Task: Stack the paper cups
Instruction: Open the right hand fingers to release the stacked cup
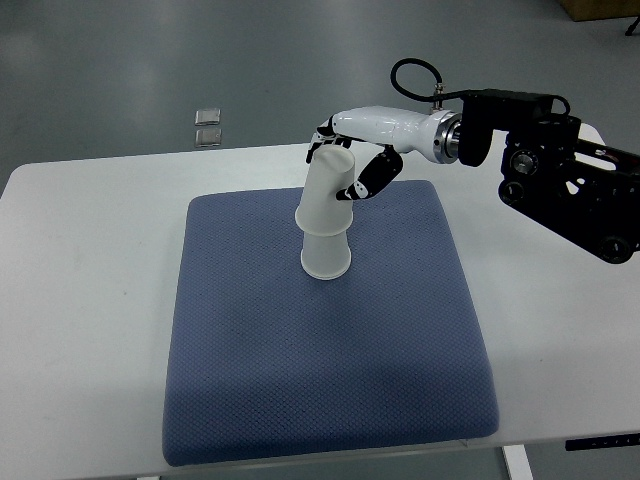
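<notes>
We see one arm at work. The right arm comes in from the right edge, black links leading into a white forearm, and ends in the right hand (352,160).

The hand's fingers (376,176) curl around the top cup (328,192), near its upper end. Thumb side shows on the near face of the cup, the other fingertips peek out behind its far edge. We read this as a firm grasp on the cup.

The top cup is white, upside down, and tilted: its upper end leans toward the hand, its mouth points down and away from it. Directly under the hand, that mouth sits over the bottom cup (325,254), also white and upside down. The two cups touch and overlap; we cannot tell how deep the upper one is seated.

The bottom cup stands upright on a blue mat (260,370), below the hand and slightly to its left. The mat lies on a white table (90,300).

Beyond the table, well left of the hand, two small grey squares (208,127) lie on the floor.
</notes>
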